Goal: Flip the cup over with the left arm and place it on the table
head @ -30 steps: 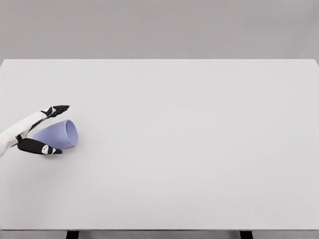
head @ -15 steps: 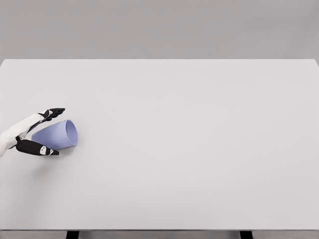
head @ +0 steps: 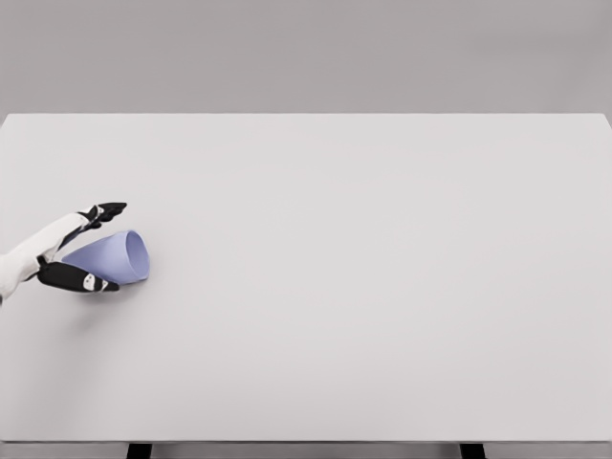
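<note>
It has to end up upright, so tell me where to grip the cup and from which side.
Grip the cup across its tapered wall near the narrow base, coming from the left. It lies on its side on the table with the mouth facing right, and the left hand already brackets it there, one finger above, one below.

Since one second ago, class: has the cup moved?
No. The purple cup, on its side between the left hand's fingers, has stayed where it was.

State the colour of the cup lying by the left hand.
Pale lavender blue cup, seen best in the head view.
</note>
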`<action>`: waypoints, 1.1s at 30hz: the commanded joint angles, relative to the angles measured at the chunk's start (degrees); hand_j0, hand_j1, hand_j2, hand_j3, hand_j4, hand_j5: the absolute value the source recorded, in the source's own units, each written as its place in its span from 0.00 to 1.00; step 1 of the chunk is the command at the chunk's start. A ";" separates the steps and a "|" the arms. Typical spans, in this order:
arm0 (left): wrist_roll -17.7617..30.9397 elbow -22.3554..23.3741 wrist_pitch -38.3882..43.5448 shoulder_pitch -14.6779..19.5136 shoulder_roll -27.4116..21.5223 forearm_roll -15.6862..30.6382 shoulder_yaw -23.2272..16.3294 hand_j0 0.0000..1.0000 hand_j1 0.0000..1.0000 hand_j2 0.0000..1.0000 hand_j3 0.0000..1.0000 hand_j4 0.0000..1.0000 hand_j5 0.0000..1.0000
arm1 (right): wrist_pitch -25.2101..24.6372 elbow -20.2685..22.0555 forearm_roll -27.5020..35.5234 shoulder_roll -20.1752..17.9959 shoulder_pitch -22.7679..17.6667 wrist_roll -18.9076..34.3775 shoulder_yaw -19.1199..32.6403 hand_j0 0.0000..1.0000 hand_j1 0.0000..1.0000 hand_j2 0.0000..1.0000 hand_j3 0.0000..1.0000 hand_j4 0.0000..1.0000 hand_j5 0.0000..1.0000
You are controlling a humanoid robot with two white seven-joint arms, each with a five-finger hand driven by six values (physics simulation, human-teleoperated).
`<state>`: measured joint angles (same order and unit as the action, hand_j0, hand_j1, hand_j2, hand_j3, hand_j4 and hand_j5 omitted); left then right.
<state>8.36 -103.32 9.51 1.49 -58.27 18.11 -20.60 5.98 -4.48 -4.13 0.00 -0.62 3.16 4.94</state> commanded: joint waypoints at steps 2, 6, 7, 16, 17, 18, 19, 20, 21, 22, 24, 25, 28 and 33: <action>-0.01 -0.04 0.42 0.26 1.31 -0.09 -0.05 1.00 1.00 1.00 1.00 1.00 1.00 | -0.01 0.00 0.00 0.00 0.00 0.01 0.07 1.00 1.00 1.00 1.00 1.00 1.00; -0.01 0.05 0.42 0.62 2.28 -0.09 -0.40 1.00 1.00 1.00 1.00 1.00 1.00 | -0.01 0.00 0.00 0.00 0.00 0.01 -0.02 1.00 1.00 1.00 1.00 1.00 1.00; -0.01 0.05 0.42 0.70 2.28 -0.09 -0.67 1.00 1.00 1.00 1.00 1.00 1.00 | -0.01 0.00 0.00 0.00 0.00 0.01 0.07 1.00 1.00 1.00 1.00 1.00 1.00; -0.01 0.05 2.53 1.14 3.07 -0.18 -1.20 1.00 1.00 1.00 1.00 1.00 1.00 | -0.01 0.00 0.00 0.00 0.00 0.01 -0.02 1.00 1.00 1.00 1.00 1.00 1.00; -0.01 0.05 2.62 1.14 3.07 -0.18 -1.20 1.00 1.00 1.00 1.00 1.00 1.00 | -0.01 0.00 0.00 0.00 0.00 0.01 0.07 1.00 1.00 1.00 1.00 1.00 1.00; -0.01 0.05 2.62 1.14 3.07 -0.18 -1.20 1.00 1.00 1.00 1.00 1.00 1.00 | -0.01 0.00 0.00 0.00 0.00 0.01 -0.02 1.00 1.00 1.00 1.00 1.00 1.00; -0.01 0.05 2.62 1.14 3.07 -0.18 -1.20 1.00 1.00 1.00 1.00 1.00 1.00 | -0.01 0.00 0.00 0.00 0.00 0.01 -0.02 1.00 1.00 1.00 1.00 1.00 1.00; -0.01 0.05 2.88 1.14 3.07 -0.62 -1.20 1.00 1.00 1.00 1.00 1.00 1.00 | -0.01 0.00 0.00 0.00 0.00 0.01 -0.02 1.00 1.00 1.00 1.00 1.00 1.00; -0.01 0.05 4.20 1.14 3.07 -1.32 -1.20 1.00 1.00 1.00 1.00 1.00 1.00 | -0.01 0.00 0.00 0.00 0.00 0.01 -0.02 1.00 1.00 1.00 1.00 1.00 1.00; -0.01 0.05 4.46 1.14 3.07 -1.32 -1.20 1.00 1.00 1.00 1.00 1.00 1.00 | -0.01 0.00 0.00 0.00 0.00 0.01 -0.02 1.00 1.00 1.00 1.00 1.00 1.00; -0.01 0.05 4.55 1.14 3.07 -1.41 -1.20 1.00 1.00 1.00 1.00 1.00 1.00 | 0.00 0.00 0.00 0.00 0.00 0.01 -0.02 1.00 1.00 1.00 1.00 1.00 1.00; -0.01 0.05 4.55 1.14 3.07 -1.41 -1.20 1.00 1.00 1.00 1.00 1.00 1.00 | -0.01 0.00 0.00 0.00 0.00 0.01 -0.02 1.00 1.00 1.00 1.00 1.00 1.00; -0.01 0.05 4.64 1.14 2.98 -1.50 -1.20 1.00 1.00 1.00 1.00 1.00 1.00 | -0.01 0.00 0.00 0.00 0.00 0.01 -0.02 1.00 1.00 1.00 1.00 1.00 1.00; -0.10 0.05 5.16 1.05 2.98 -1.41 -1.20 0.97 0.97 0.97 0.97 0.97 0.97 | -0.01 0.00 0.00 0.00 0.00 0.01 -0.02 1.00 1.00 1.00 1.00 1.00 1.00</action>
<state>8.20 -103.29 14.47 2.55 -55.22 16.56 -21.69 5.97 -4.48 -4.13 0.00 -0.62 3.16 4.92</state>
